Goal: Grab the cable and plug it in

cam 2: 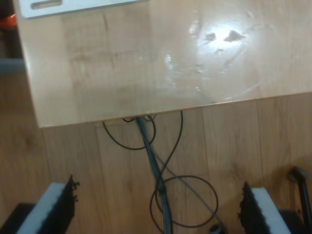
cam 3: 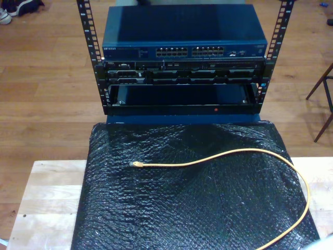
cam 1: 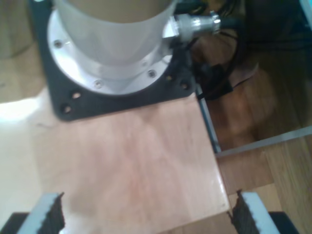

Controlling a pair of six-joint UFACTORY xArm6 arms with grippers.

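— What is sitting nearest the camera on your first wrist view?

— My first gripper [cam 1: 146, 212]. Its two padded fingers [cam 1: 51, 214] are standing wide apart with nothing between them. Past them I am looking at a pale wooden tabletop [cam 1: 126, 161], and beyond that a black mounting plate [cam 1: 73, 105] carrying the round silver base of an arm [cam 1: 109, 48]. A metal connector [cam 1: 197, 24] is sticking out of that base, with dark wiring hanging over the wooden floor [cam 1: 273, 87].

— And the other one?

— My second gripper [cam 2: 158, 209] is gaping as well, holding nothing. Between its fingers I am seeing thin black wires [cam 2: 161, 190] looping on floorboards, then the edge of a glossy wooden table [cam 2: 146, 63].

— Where is the cable?

— In the exterior view the cable [cam 3: 229, 153] is lying loose on a black bubble-wrap mat [cam 3: 182, 208]. Its plug [cam 3: 136, 164] is resting toward the exterior view's left, and the cord is curving across to the exterior view's right, then sweeping down to the bottom edge. Behind the mat a rack [cam 3: 182, 78] is standing, with a blue network switch [cam 3: 182, 34] on top showing its row of ports [cam 3: 190, 51].
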